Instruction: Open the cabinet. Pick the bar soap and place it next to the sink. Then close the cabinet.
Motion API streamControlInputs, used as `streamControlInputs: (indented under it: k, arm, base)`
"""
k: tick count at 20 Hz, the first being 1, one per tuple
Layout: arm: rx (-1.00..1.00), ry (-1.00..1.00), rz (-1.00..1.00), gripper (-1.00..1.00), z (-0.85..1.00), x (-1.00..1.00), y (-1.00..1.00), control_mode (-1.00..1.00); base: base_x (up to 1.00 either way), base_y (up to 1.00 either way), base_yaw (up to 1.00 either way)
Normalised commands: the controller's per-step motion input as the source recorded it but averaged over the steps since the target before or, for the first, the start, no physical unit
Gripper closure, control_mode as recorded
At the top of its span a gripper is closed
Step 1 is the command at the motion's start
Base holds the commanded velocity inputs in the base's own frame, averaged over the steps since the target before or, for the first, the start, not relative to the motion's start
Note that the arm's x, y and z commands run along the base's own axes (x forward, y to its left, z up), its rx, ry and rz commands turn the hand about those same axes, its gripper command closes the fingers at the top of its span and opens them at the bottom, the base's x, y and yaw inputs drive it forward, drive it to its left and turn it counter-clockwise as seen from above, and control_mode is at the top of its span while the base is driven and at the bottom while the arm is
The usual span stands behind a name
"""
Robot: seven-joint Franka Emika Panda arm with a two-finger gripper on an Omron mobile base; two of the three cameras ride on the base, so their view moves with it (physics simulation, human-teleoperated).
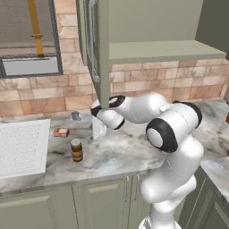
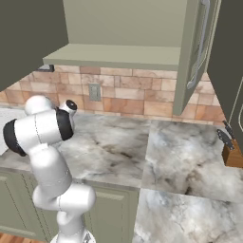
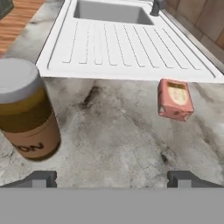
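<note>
The cabinet (image 1: 96,49) stands open above the bench (image 1: 125,150), the soap (image 3: 175,99) lies beside the sink (image 3: 127,43), so my empty, wide-spread end effector (image 3: 112,178) should rise clear of the jar (image 3: 27,111) and push the door shut.

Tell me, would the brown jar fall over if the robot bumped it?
Probably, if hit high up. The brown jar stands upright on the marble counter and is taller than it is wide, so a push near its lid might tip it. Once on its side, its round shape would likely let it roll. It looks stiff, not squishy. The end effector is apart from it.
</note>
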Motion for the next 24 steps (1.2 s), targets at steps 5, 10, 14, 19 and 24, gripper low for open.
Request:
streamControlInputs:
  k: [5,10,14,19,24]
  arm:
    - [0.0,0.09,-0.09,-1.0,0.5,-0.35,-0.21,-1.0]
    - [0.0,0.12,-0.06,-1.0,0.59,-0.33,-0.19,-1.0]
    - [0.0,0.13,-0.02,-1.0,0.59,-0.37,-0.16,-1.0]
    - [0.0,0.02,0.03,-1.0,0.5,-0.5,-0.15,-1.0]
    - [0.0,0.0,0.09,-1.0,0.43,-0.59,-0.11,-1.0]
  base:
    - [0.0,0.0,0.0]
    - [0.0,0.0,0.0]
    - [0.0,0.0,0.0]
    - [0.0,0.0,0.0]
    - [0.0,0.0,0.0]
